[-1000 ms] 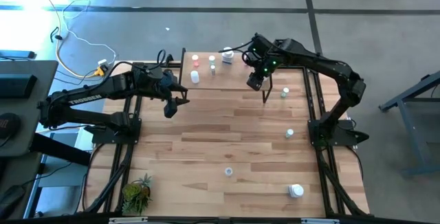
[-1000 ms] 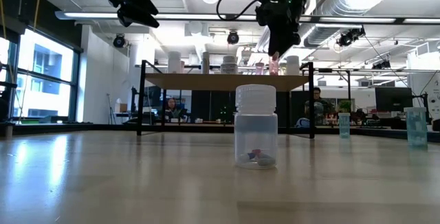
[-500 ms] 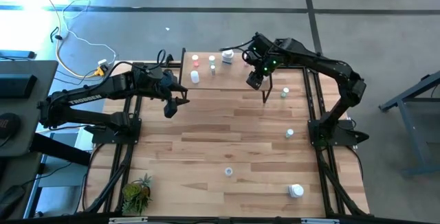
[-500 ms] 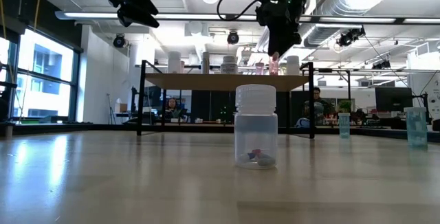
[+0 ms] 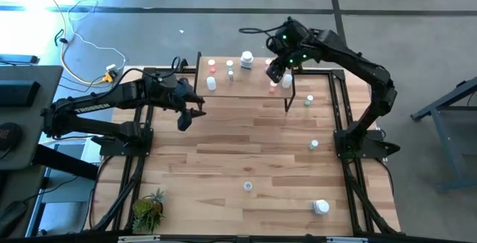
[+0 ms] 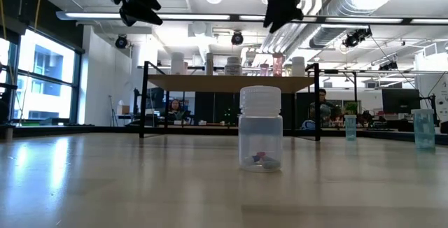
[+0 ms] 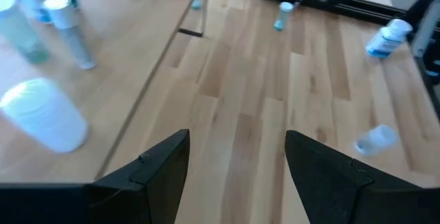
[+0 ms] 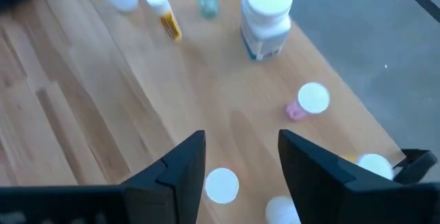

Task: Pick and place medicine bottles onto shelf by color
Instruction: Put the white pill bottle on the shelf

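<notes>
The shelf [image 5: 246,79] stands at the table's far edge, its light board on black legs. Several small bottles stand on it, among them a larger white one [image 8: 267,14], a pink-bodied one [image 8: 311,100] and a white-capped one [image 8: 221,185]. More bottles stand on the table: one [image 5: 308,100] beside the shelf, one [image 5: 314,144] farther right, one [image 5: 248,186] near the middle and a larger one [image 5: 321,207] near the front. My right gripper [image 5: 273,74] hovers open above the shelf's right part. My left gripper [image 5: 185,120] hangs open in the air by the shelf's left end.
A small potted plant [image 5: 149,209] sits at the table's near left corner. In the low view a clear bottle with a white cap [image 6: 260,126] stands close in front, and two more bottles [image 6: 350,126] stand at the right. A wide stretch of bare planks lies in the table's middle.
My right gripper has risen from the shelf and drawn toward the table's far edge. The pink bottle it stood over stays upright on the shelf's right part. My left arm has kept still.
</notes>
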### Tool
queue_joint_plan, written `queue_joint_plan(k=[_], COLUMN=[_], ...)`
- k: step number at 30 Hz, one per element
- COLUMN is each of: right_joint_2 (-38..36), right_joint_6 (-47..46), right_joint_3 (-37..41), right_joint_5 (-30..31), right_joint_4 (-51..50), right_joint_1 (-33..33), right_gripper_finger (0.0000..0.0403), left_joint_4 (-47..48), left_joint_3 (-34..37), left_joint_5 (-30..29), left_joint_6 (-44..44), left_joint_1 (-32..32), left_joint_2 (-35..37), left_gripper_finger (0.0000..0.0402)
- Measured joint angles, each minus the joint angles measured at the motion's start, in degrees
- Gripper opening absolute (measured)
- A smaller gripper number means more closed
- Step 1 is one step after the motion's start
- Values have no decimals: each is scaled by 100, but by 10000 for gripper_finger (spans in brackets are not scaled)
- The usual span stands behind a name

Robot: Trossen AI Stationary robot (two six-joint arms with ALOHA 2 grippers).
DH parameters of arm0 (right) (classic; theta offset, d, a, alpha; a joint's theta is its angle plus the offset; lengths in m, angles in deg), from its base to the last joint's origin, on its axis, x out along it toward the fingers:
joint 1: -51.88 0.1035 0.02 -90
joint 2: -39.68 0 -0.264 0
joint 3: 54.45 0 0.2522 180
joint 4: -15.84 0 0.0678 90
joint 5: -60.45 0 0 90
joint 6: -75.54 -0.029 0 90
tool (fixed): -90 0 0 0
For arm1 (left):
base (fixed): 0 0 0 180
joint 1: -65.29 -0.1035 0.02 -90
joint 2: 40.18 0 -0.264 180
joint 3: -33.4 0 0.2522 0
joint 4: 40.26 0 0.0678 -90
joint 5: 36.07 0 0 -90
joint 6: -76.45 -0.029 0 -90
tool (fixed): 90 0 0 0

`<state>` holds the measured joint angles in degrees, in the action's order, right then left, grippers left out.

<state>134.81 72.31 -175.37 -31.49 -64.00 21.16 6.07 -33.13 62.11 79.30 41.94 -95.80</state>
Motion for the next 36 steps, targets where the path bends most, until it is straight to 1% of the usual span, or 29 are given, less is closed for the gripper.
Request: queue_joint_plan(k=[7,12,18,25,29,36], right_joint_2=[0,-1,0,0,2,2], right_joint_6=[-482,-873,-1456,-1919,-2089,-2224], right_joint_3=[-575,-823,-1048,-1209,-1210,-1210], right_joint_5=[2,0,34,304,304,306], right_joint_4=[-152,-155,-153,-147,-177,-188], right_joint_1=[119,410,770,1249,1512,1885], right_gripper_finger=[174,174,174,174,174,174], left_joint_4=[-417,-852,-1413,-1826,-2008,-2629], left_joint_3=[0,2,2,2,2,-2], left_joint_5=[-4,-139,-200,57,54,8], left_joint_6=[-1,-11,-221,-251,-203,-198], left_joint_1=[628,1121,1688,2169,2388,2826], left_joint_2=[-72,-221,-506,-851,-994,-1267], left_gripper_finger=[227,227,227,229,241,282])
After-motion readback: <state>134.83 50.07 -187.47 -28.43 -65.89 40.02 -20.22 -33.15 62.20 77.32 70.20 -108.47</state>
